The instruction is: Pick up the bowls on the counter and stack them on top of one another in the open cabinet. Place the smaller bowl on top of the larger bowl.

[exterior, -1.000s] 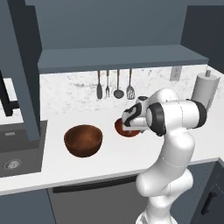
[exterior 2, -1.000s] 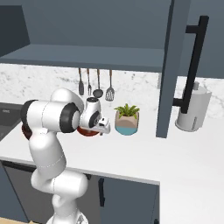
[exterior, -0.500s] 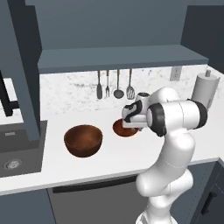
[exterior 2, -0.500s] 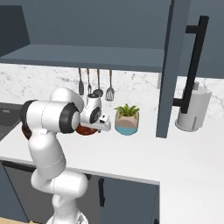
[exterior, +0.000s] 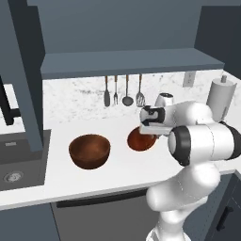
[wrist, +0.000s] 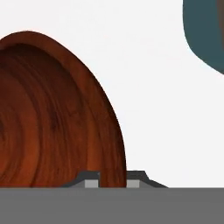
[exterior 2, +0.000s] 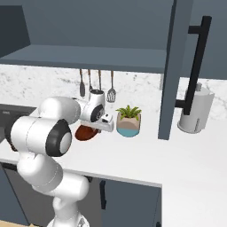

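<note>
The smaller bowl (exterior: 140, 140), shallow and reddish-brown, is held tilted in my gripper, just off the counter (exterior: 117, 172). My gripper (wrist: 112, 177) straddles its right rim and is shut on it, one fingertip inside the smaller bowl (wrist: 52, 113) and one outside. From the right base view, the gripper (exterior 2: 102, 127) reaches down to the smaller bowl (exterior 2: 85, 132). The larger bowl (exterior: 89, 150), deep and dark brown, stands alone on the counter to the left, apart from my arm. Above, the open cabinet's shelf floor (exterior: 127, 63) is bare.
A teal-and-tan plant pot (exterior 2: 128, 122) stands just right of the gripper. Utensils (exterior: 126, 89) hang on the back wall. A paper towel roll (exterior 2: 193, 111) sits far right. The open cabinet doors (exterior 2: 177, 66) hang down at both sides. A dark sink (exterior: 19, 160) lies left.
My hand has shifted slightly up and to the right at the smaller bowl's rim. The larger bowl has not moved.
</note>
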You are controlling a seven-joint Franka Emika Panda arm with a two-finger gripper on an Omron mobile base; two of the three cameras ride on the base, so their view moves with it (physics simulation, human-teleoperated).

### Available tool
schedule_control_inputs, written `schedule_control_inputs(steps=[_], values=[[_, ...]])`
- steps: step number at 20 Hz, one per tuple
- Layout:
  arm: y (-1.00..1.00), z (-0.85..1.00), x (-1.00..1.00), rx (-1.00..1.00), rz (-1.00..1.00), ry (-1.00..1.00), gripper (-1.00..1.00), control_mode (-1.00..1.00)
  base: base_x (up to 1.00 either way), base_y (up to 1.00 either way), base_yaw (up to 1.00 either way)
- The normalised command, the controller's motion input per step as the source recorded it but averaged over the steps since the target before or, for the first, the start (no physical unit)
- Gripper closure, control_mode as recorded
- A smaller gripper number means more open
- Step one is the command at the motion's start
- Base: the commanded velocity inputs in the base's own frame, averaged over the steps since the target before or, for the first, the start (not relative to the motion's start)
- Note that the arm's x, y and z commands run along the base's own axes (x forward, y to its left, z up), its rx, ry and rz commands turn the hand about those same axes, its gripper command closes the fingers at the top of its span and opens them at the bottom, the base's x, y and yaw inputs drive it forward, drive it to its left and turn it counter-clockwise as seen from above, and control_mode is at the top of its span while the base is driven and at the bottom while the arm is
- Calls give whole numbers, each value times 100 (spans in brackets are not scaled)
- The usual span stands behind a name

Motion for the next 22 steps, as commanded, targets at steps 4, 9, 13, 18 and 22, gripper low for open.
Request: schedule_control_inputs(steps=[4,9,13,18,22], values=[[-3,78,-63,7,0,-7,100,-100,0,0,0],[6,66,-43,7,0,-12,100,-100,0,0,0],[18,60,-37,8,0,-17,100,-100,0,0,0],[32,38,-28,5,-1,-17,100,-100,0,0,0],[59,20,-31,0,0,-3,100,-100,0,0,0]])
